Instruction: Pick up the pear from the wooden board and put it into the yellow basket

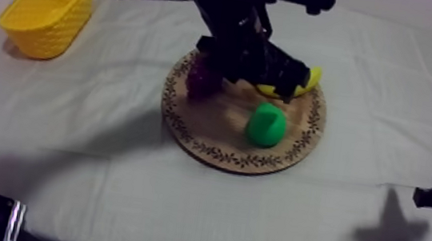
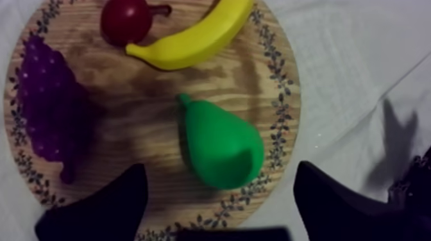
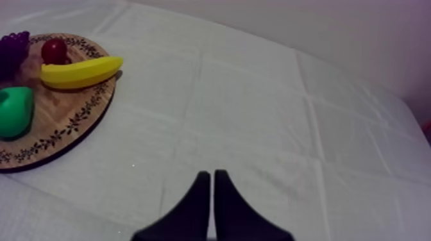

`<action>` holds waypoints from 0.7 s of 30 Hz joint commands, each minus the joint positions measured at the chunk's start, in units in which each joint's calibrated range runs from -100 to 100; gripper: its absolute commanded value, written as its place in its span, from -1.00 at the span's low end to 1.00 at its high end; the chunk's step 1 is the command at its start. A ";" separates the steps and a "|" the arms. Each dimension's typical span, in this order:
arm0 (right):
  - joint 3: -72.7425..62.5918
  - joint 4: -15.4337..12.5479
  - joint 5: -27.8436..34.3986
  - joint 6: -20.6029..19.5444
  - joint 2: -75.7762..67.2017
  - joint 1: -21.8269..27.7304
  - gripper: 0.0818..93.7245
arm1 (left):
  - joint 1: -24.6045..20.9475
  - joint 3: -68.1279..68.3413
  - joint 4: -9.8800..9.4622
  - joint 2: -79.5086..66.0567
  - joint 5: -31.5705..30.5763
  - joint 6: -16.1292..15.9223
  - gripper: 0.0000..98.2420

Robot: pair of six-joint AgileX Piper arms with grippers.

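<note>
We have our L gripper [image 2: 219,168] hanging over the round wooden board w/ patterned rim [image 2: 147,109]. Its black fingers [image 2: 102,208] are spread wide, nothing btw them.

The green toy pear [image 2: 221,147] lies on its side on the board, below the gap btw the fingers. Fat end points toward the gripper, stem end toward board centre. We see no contact w/ either finger.

Rest of board:
- The yellow toy banana [image 2: 192,38] lies across the part beyond the pear, not touching it.
- The small red fruit [image 2: 126,19] is just beside one end of the banana. Touching or not, we can't tell.
- The purple bunch of grapes [image 2: 48,102] lies along the rim, apart from the pear.

Top view: L arm comes in from upper left and covers part of the board. The pear sits clear of it, close to the near-right rim. The yellow basket [image 1: 46,19] stands at far left on the grey-white cloth [image 1: 100,162], well apart from the board.

R gripper [image 3: 211,174]: fingers pressed together into a narrow wedge, gripping nothing, over bare cloth. The board is off to its side. In top view the R arm sits low at the right edge, well apart from the board.
</note>
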 commanded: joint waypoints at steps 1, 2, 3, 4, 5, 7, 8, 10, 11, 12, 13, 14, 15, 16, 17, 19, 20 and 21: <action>-0.01 0.00 0.00 -0.06 -0.01 0.01 -0.99 | 0.02 -1.15 0.86 2.61 0.23 -0.53 0.75; -0.01 0.00 0.00 -0.20 -0.01 0.07 -0.99 | 0.06 -1.77 1.25 3.38 0.41 -0.73 0.75; -0.01 0.00 0.00 -0.38 -0.01 0.16 -0.99 | 0.09 -2.44 1.59 4.12 0.68 -0.90 0.76; -0.01 0.00 0.00 -0.56 -0.01 0.32 -0.99 | 0.13 -3.11 1.89 4.80 0.96 -1.05 0.76; -0.01 0.00 0.00 -0.69 -0.01 0.52 -0.99 | 0.21 -3.74 2.19 5.40 1.16 -1.19 0.75; -0.01 0.00 0.00 -0.95 -0.01 0.98 -0.99 | 0.34 -4.90 2.78 6.51 1.48 -1.47 0.74; -0.01 0.00 0.00 -1.10 -0.01 1.23 -0.99 | 0.39 -5.56 3.03 7.04 1.74 -1.61 0.74; -0.01 0.00 0.00 -1.35 -0.01 1.61 -0.99 | 0.46 -6.93 3.38 8.06 2.65 -1.81 0.74; -0.01 0.00 0.00 -1.50 -0.01 1.72 -0.99 | 0.46 -7.42 3.60 8.51 3.12 -1.89 0.74; -0.01 0.00 0.00 -1.70 -0.01 1.80 -0.99 | 0.46 -7.80 3.87 8.91 3.57 -1.98 0.74; -0.01 0.00 0.00 -1.96 -0.01 1.90 -0.99 | 0.45 -8.07 4.20 9.29 3.96 -2.08 0.74; -0.01 0.00 0.00 -2.24 -0.01 2.01 -0.99 | 0.45 -8.22 4.55 9.63 4.28 -2.18 0.74; -0.01 0.00 0.00 -2.50 -0.01 2.14 -0.99 | 0.45 -8.33 4.89 9.97 4.58 -2.25 0.74; -0.01 0.00 0.00 -2.73 -0.01 2.23 -0.99 | 0.43 -8.40 5.19 10.26 4.89 -2.32 0.74; -0.01 0.00 0.00 -2.92 -0.01 2.29 -0.99 | 0.39 -8.45 5.44 10.55 5.22 -2.32 0.74; -0.01 0.00 0.00 -3.13 -0.01 2.37 -0.99 | 0.29 -8.52 5.97 11.16 6.04 -2.31 0.74; -0.01 0.00 0.00 -3.18 -0.01 2.39 -0.99 | 0.21 -8.53 6.29 11.51 6.49 -2.36 0.74; -0.01 0.00 0.00 -3.20 -0.01 2.40 -0.99 | 0.15 -8.68 6.61 11.93 6.95 -2.48 0.74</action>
